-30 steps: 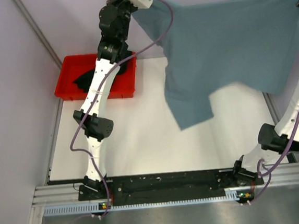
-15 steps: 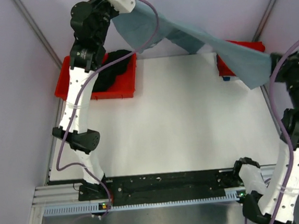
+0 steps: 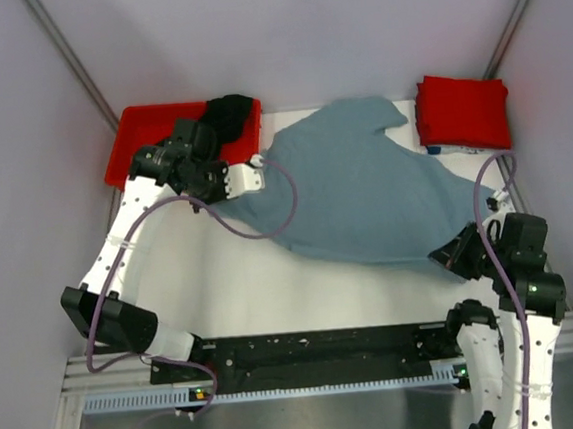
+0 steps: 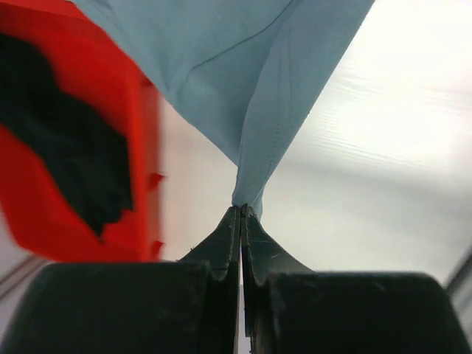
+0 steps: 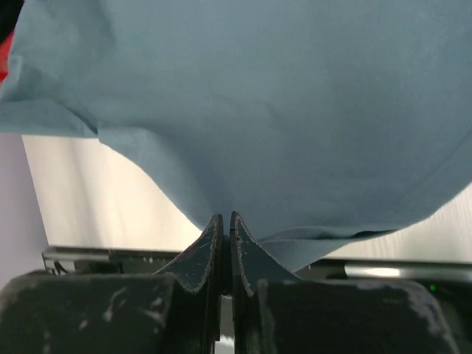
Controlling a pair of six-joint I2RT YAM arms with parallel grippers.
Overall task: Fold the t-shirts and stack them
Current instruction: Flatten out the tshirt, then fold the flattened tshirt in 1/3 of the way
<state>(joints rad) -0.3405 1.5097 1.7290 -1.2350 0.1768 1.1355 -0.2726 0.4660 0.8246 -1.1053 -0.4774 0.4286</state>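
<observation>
The grey-blue t-shirt (image 3: 365,193) is stretched low over the middle of the white table, from back left to front right. My left gripper (image 3: 258,167) is shut on its left edge, near the bin; the pinched cloth (image 4: 254,147) shows in the left wrist view above the gripper (image 4: 242,210). My right gripper (image 3: 461,254) is shut on its near right edge, with the cloth (image 5: 280,110) spread above the gripper (image 5: 225,220). The red t-shirt (image 3: 462,111) lies folded at the back right corner. The black t-shirt (image 3: 230,114) lies in the red bin (image 3: 143,122) and also shows in the left wrist view (image 4: 66,147).
The red plastic bin stands at the back left corner of the table, close to my left wrist. Grey walls close in both sides. The black rail (image 3: 319,352) with both arm bases runs along the near edge.
Both arms have swung down and toward the near side, bringing the grey-blue t-shirt from hanging high in the air down low over the table. Both grippers keep their hold on it.
</observation>
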